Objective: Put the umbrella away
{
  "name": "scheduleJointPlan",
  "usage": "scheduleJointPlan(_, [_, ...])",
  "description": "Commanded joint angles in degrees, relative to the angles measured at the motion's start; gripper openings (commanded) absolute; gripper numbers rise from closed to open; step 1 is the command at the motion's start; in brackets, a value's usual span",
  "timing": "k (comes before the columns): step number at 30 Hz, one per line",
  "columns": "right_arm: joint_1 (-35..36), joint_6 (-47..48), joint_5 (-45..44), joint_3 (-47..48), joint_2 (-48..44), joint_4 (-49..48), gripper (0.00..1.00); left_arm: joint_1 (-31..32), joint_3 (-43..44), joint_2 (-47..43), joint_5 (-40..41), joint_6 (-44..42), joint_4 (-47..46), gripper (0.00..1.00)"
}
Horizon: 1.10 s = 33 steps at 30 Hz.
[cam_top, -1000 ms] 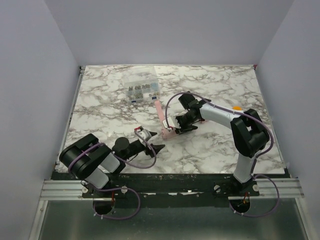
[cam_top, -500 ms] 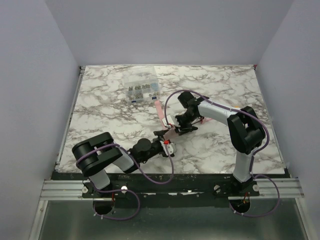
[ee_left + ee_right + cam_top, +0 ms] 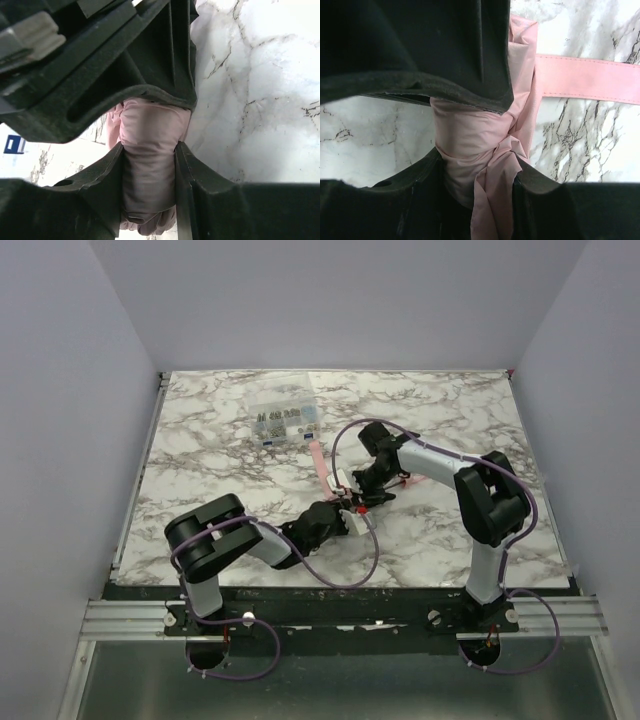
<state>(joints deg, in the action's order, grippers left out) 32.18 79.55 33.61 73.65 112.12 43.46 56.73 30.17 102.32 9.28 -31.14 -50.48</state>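
Reaching forward from its corner near the base, the left arm has swung in across the worktop [image 3: 220, 470] over the past second, and its left pincer [image 3: 149, 165] has gone from spread wide to clenched on the umbrella [image 3: 150, 130]. The right arm has barely shifted.

Both wrist views show the same thing from either end: a rolled pink bundle squeezed between two black fingers. The right pincer [image 3: 477, 170] is grasping the roll where loose folds of fabric bunch up, and the flat pink strap [image 3: 585, 77] trails away over the marble. From above, the two pincers sit close together near the middle of the worktop, with the strap pointing toward the clear compartment box [image 3: 283, 421] further back, well apart from them.

The bundle looks light and soft. The fabric dents under the fingers and wrinkles freely, so it should squash rather than resist, and the smooth cloth could slide inside a loose hold. I would guess the shaft inside gives the roll some stiffness along its length. Taking it round the thick middle of the roll, as both pincers do now, seems the safest place; the strap alone would let it dangle and swing.
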Motion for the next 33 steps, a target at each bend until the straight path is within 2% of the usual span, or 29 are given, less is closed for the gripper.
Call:
scheduleJointPlan(1, [2.34, -4.12, 3.72, -9.09, 6.75, 24.41, 0.25, -0.71, 0.21, 4.19, -8.00, 9.62, 16.03, 0.30])
scheduleJointPlan(5, [-0.64, -4.78, 7.06, -9.23, 3.66, 21.34, 0.44, -2.28, -0.03, 6.55, -16.21, 13.27, 18.04, 0.12])
scheduleJointPlan(7, [-3.24, -4.75, 8.88, -8.43, 2.54, 20.67, 0.62, -3.13, 0.64, 7.46, -20.06, 14.42, 19.14, 0.05])
scheduleJointPlan(8, [-4.99, -4.63, 10.11, -7.73, 1.84, 20.47, 0.64, -3.25, 1.23, 7.54, -21.33, 14.28, 20.14, 0.03])
scheduleJointPlan(10, [-8.73, -3.27, 13.27, -6.20, 0.13, 20.72, 0.75, -4.39, 2.19, 7.16, -24.93, 14.17, 22.26, 0.00])
scheduleJointPlan(12, [-12.12, -0.50, 16.96, -5.30, -2.29, 21.04, 0.83, -6.29, 2.68, 6.76, -28.14, 14.94, 23.36, 0.00])
scheduleJointPlan(15, [-14.01, 1.19, 19.40, -7.06, -7.52, 17.20, 0.99, -9.19, 5.21, 6.90, -33.39, 16.27, 27.26, 0.00])
scheduleJointPlan(19, [-13.90, 4.53, 21.25, -13.10, -14.32, 10.93, 1.00, -13.48, 9.43, 8.31, -39.84, 19.79, 32.81, 0.00])
scheduleJointPlan(23, [-13.95, 5.83, 20.93, -17.10, -16.93, 6.03, 1.00, -15.97, 15.91, 12.33, -42.41, 22.86, 41.23, 0.00])
scheduleJointPlan(26, [-13.69, 2.78, 18.13, -19.88, -19.01, 0.03, 1.00, -16.54, 18.40, 14.53, -43.26, 23.72, 44.37, 0.00])
scheduleJointPlan(30, [-13.72, -10.31, 13.64, -24.95, -25.15, -16.02, 1.00, -17.19, 19.38, 15.24, -44.27, 24.02, 45.46, 0.00])
scheduleJointPlan(33, [-13.73, -8.51, 13.38, -23.19, -24.88, -13.04, 1.00, -17.98, 20.35, 16.22, -45.20, 24.78, 46.88, 0.00])
